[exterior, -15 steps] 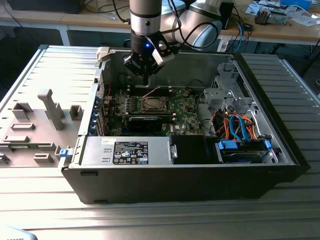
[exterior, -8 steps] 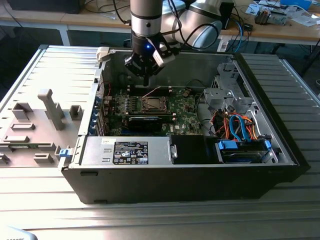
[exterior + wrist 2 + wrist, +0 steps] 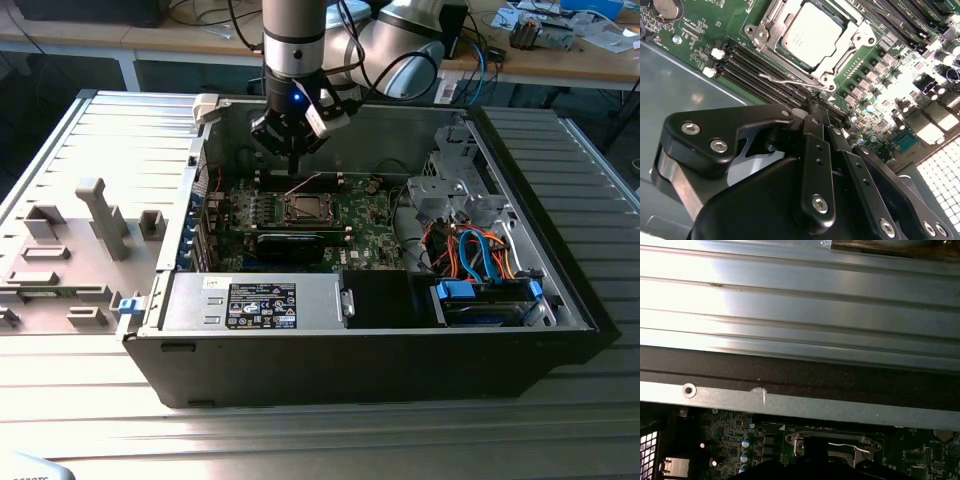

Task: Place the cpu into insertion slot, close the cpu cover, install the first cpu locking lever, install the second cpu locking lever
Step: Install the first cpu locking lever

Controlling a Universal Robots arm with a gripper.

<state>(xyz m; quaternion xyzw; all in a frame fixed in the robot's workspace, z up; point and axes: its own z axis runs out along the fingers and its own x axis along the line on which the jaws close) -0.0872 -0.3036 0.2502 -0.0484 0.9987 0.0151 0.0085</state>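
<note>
The cpu already sits in the insertion slot on the green motherboard, inside the open computer case that lies on the bench. In the second wrist view its dull silver top looks flat and level, and it shows through the square window of the cpu cover, which seems to lie down around the chip. So I judge that the first two steps, placing the chip and closing the cover, are done.

The tool hangs just beside one edge of the socket, low over the board. Its two black fingers are pressed together and I see nothing between them, so it is closed and holds no part. The fingertips are very near a thin bent wire lever, which runs along the socket edge next to the dark memory slots. Whether they really touch the wire I cannot tell.

This lever appears a little raised and not hooked under its catch, so I think the locking is the part which is in hand now. The second lever on the other side of the socket I cannot judge from these views. In the exterior view the arm stands nearly upright over the socket area.
</note>
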